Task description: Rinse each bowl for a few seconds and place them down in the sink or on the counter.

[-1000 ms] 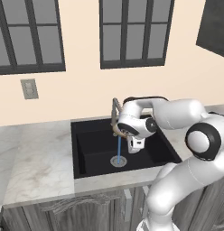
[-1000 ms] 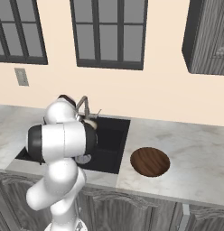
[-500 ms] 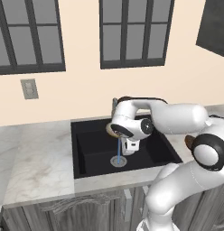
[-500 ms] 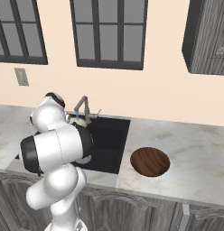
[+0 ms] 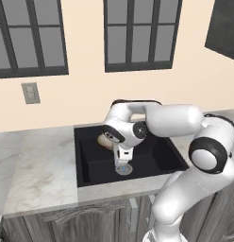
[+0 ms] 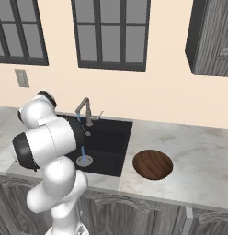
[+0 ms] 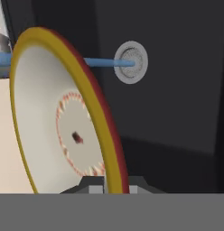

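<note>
Cream-coloured inside, with a yellow-tan rim and a faint reddish ring at its centre, the shallow round bowl (image 7: pixel 64 122) sits clamped by its rim in my tool (image 7: pixel 111 187), whose tips are pinched nearly together on the edge. I hold it on edge over the matte black rectangular sink (image 5: pixel 90 163), just beside the thin blue stream of water (image 7: pixel 105 62) that runs to the round silver drain (image 7: pixel 131 62); from the hand view I cannot quite tell whether the water touches the bowl or passes behind it. So I judge the first rinse under way or about finished, with the setting down not yet done. The dark brown round bowl (image 6: pixel 152 164) lies on the pale marble-look bench (image 6: pixel 198 160) right of the sink, apparently unrinsed.
</note>
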Motion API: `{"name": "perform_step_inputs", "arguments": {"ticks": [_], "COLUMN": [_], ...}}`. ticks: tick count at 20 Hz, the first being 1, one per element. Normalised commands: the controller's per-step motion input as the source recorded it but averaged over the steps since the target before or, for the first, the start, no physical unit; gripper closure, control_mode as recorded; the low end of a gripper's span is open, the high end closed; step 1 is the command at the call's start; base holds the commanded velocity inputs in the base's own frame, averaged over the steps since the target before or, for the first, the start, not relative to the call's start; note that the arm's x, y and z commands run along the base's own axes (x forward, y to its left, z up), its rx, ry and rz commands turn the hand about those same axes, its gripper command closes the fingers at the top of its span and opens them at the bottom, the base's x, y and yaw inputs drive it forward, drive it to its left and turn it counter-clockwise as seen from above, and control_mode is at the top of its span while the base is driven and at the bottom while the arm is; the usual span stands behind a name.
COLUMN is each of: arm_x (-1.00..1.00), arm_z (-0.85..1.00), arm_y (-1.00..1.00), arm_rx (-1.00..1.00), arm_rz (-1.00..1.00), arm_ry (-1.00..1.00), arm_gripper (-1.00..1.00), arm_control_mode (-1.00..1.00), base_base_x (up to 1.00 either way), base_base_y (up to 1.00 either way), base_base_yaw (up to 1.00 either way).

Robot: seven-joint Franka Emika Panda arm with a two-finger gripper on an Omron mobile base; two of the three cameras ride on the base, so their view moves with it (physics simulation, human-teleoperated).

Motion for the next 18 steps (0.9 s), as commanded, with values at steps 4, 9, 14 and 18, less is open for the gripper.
{"name": "perform_step_inputs", "arguments": {"ticks": [4, 9, 14, 18], "arm_x": [0.0, -0.05, -0.06, -0.11], "arm_z": [0.12, 0.1, 0.06, 0.0], "arm_y": [0.69, 0.74, 0.73, 0.63], "arm_rx": [0.0, -0.07, -0.15, -0.14], "arm_rz": [0.0, 0.0, 0.0, 0.0], "arm_ry": [0.17, 0.09, 0.0, 0.0], "arm_gripper": [1.0, 1.0, 1.0, 1.0], "arm_control_mode": [-1.0, -1.0, -1.0, -1.0], "base_base_x": [0.0, 0.0, 0.0, 0.0], "base_base_y": [0.0, 0.0, 0.0, 0.0], "base_base_yaw": [0.0, 0.0, 0.0, 0.0]}}
